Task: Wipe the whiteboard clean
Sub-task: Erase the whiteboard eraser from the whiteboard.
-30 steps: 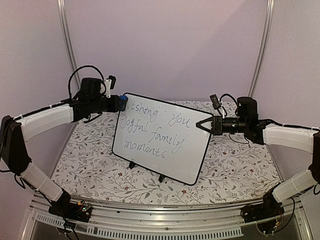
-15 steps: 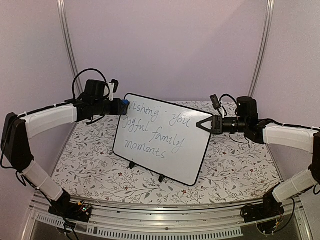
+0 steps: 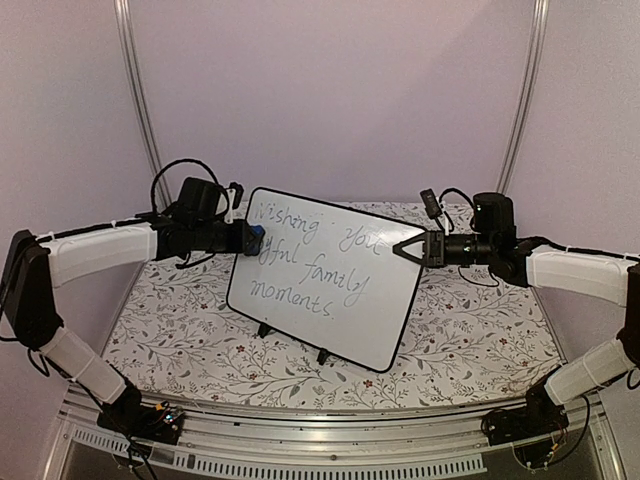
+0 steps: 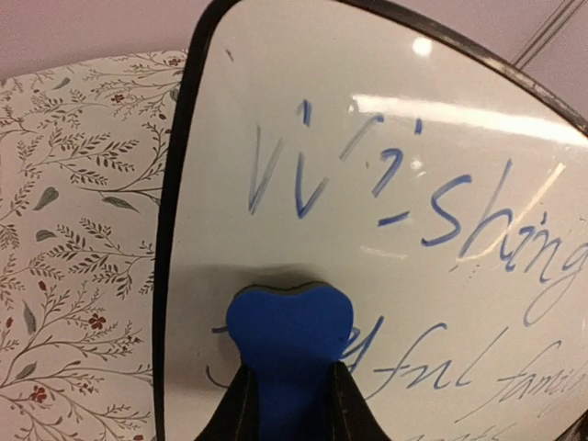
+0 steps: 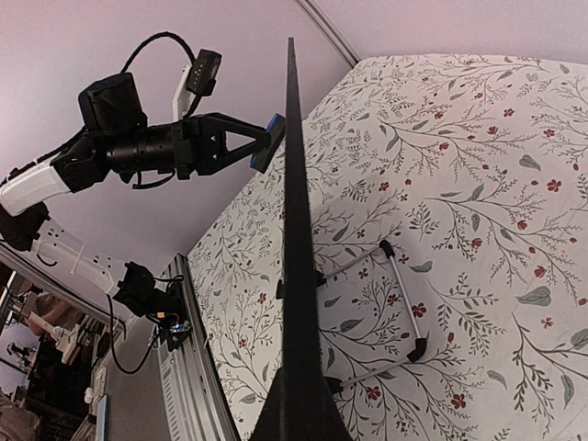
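1. Two jobs are split here: my right fingers (image 3: 410,243) are closed on the whiteboard's (image 3: 330,300) right edge, I judge to steady it standing on the worktop (image 3: 470,340).
2. My left fingers (image 4: 237,418), narrowly parted, clamp the blue eraser (image 4: 289,331), pressed on the whiteboard's upper-left writing (image 4: 441,211).

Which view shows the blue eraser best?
Left wrist: the blue eraser fills the lower centre, pressed against the whiteboard over the writing. Top external shows only a small blue spot at the board's left edge; right wrist, a blue sliver beside the edge-on board.
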`<state>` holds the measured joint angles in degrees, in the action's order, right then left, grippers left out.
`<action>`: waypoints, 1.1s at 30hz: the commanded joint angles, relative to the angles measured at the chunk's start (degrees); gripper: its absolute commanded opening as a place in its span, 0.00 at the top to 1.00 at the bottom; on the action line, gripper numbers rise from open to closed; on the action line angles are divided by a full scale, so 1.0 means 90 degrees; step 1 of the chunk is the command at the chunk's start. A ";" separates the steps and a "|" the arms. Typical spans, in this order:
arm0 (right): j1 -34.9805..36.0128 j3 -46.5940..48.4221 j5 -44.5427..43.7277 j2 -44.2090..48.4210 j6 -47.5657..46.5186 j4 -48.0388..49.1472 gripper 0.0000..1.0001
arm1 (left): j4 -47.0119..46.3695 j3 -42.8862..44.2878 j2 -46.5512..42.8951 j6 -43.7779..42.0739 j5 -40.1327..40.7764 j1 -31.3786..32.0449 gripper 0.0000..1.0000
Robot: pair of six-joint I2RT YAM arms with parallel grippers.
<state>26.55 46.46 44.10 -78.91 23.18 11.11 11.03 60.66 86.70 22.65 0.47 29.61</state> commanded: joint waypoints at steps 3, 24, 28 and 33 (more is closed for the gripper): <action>0.0068 0.0093 0.0318 0.0096 -0.0605 -0.0210 1.00 | -0.0182 0.0229 -0.0140 0.0149 -0.0302 -0.0384 1.00; 0.0068 0.0380 0.0148 0.0210 -0.0715 -0.0814 0.68 | -0.0023 0.1058 0.0347 -0.0145 -0.0484 -0.0504 1.00; 0.0063 0.0513 -0.0020 0.0276 -0.0799 -0.1151 0.53 | 0.0082 0.1043 0.0140 -0.0131 -0.0482 -0.0509 1.00; -0.0275 0.1182 -0.0454 0.0444 -0.1126 -0.2499 0.35 | 0.0230 0.0959 -0.0176 -0.0195 -0.0500 -0.0540 1.00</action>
<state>26.48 51.64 43.18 -77.56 16.19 -1.69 11.94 70.32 88.60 21.65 -4.01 25.41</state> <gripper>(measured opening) 0.617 0.188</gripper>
